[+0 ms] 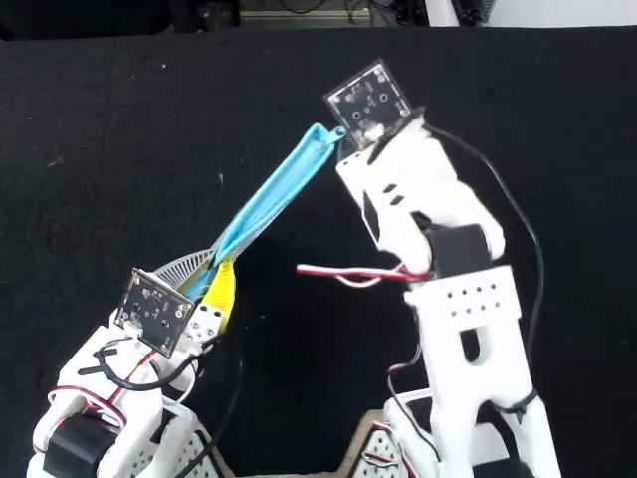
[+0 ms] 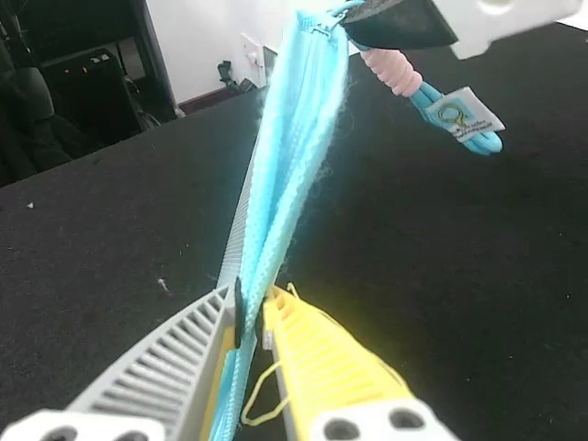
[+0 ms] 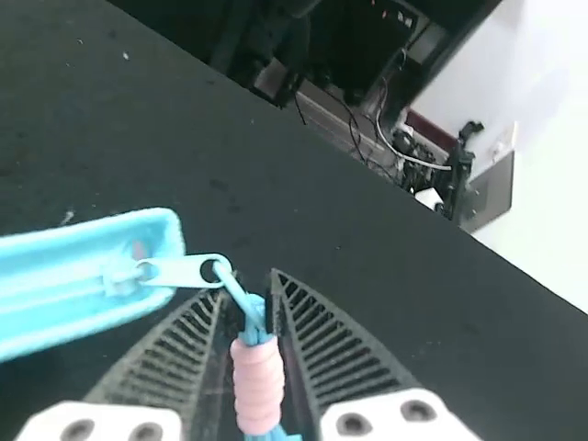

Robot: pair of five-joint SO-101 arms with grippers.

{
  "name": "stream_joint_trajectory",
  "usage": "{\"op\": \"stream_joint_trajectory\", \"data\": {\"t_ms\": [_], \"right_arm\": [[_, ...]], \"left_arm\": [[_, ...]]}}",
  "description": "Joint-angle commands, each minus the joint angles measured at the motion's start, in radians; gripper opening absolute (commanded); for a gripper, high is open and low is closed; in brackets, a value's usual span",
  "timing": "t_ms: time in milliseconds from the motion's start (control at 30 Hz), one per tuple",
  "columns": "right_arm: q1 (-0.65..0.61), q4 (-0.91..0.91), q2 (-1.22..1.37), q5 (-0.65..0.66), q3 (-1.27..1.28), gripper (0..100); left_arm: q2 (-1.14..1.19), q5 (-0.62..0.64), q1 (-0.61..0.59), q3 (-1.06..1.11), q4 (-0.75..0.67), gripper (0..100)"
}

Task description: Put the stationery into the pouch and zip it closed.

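A light blue pouch (image 1: 271,199) hangs stretched in the air between the two arms, seen edge-on. My left gripper (image 1: 214,284), with one grey and one yellow finger, is shut on the pouch's near end (image 2: 246,322). At the far end my right gripper (image 3: 250,317) is shut on the blue cord of the zipper pull (image 3: 246,308), which carries a pink coiled bead (image 3: 254,381). The metal zipper tab (image 3: 179,271) sits at the pouch's (image 3: 73,276) end. A small tag (image 2: 462,115) dangles from the cord (image 2: 432,96) under the right gripper (image 2: 344,23).
A black cloth covers the table (image 1: 119,129). Red and white wires (image 1: 353,272) run across from the right arm (image 1: 453,279). Beyond the table's far edge are dark furniture and cables (image 3: 404,138) against a white wall.
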Motion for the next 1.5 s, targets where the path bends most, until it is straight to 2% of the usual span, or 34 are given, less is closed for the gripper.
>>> {"op": "stream_joint_trajectory", "data": {"t_ms": [0, 133, 267, 567, 633, 800, 967, 1067, 1300, 1467], "right_arm": [[0.08, -0.026, 0.053, 0.0, -0.073, 1.1], [0.074, -0.011, 0.056, -0.005, -0.07, 1.1], [0.028, 0.092, 0.035, -0.078, -0.105, 1.1], [-0.014, 0.161, -0.018, -0.092, -0.125, 1.3], [-0.018, 0.224, -0.033, -0.1, -0.142, 3.9], [-0.095, 0.39, -0.101, -0.245, -0.246, 14.5], [-0.114, 0.48, -0.197, -0.247, -0.346, 14.5], [-0.055, 0.514, -0.248, -0.247, -0.344, 14.5], [0.206, 0.48, -0.257, -0.245, -0.122, 14.5], [0.282, 0.342, -0.237, -0.245, 0.173, 14.5]], "left_arm": [[-0.006, -0.003, 0.004, -0.033, 0.012, 3], [-0.006, -0.003, 0.001, -0.03, 0.012, 3], [-0.006, -0.003, 0.007, -0.028, 0.006, 3], [-0.006, -0.002, 0.004, -0.027, 0.012, 3], [-0.006, -0.002, 0.001, -0.027, 0.009, 3], [-0.006, -0.003, 0.001, -0.036, 0.005, 3], [-0.006, -0.003, -0.001, -0.03, -0.025, 3], [-0.006, -0.003, -0.044, -0.03, -0.078, 3], [0.003, -0.003, -0.277, 0.074, -0.342, 3], [0.005, -0.025, -0.283, 0.252, -0.39, 3]]}}
